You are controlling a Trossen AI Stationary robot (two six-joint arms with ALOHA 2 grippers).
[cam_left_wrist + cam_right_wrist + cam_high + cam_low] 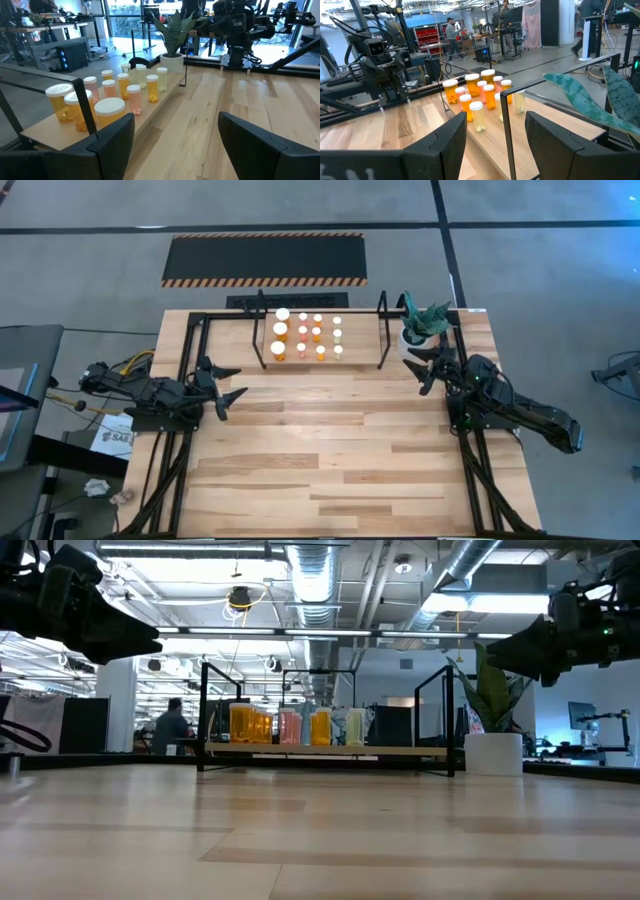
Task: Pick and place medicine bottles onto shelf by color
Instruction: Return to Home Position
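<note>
Homing both arms looks like all that's left. The medicine bottles [309, 335] all stand on the shelf [381, 330] at the far side of the table [330, 465], sorted in four colour columns (big orange at the left end, then reddish, small orange, and pale nearest the plant pot [415, 337]). No bottle shows on the bare tabletop.

The left gripper [238, 381] hangs near the table's left edge, just off the shelf's left hoop, w/ jaws apart and nothing btwn them. The left wrist view shows the same, fingers empty and the bottle rows ahead. The right gripper [420, 370] sits near the right edge, close beside the pot, jaws also apart & empty. In the low view both are raised well above the wood.

To finish well:
- Pull each arm back away from the shelf first, then fold, so no finger swings through the hoop ends.
- The right arm needs the most care, since the plant's leaves are close to its wrist and a sideways sweep would prob. clip them.
- Go slow and smooth. The small bottles look light, and a bump to the rack could topple a row.
- Leave the jaws as they are.
</note>
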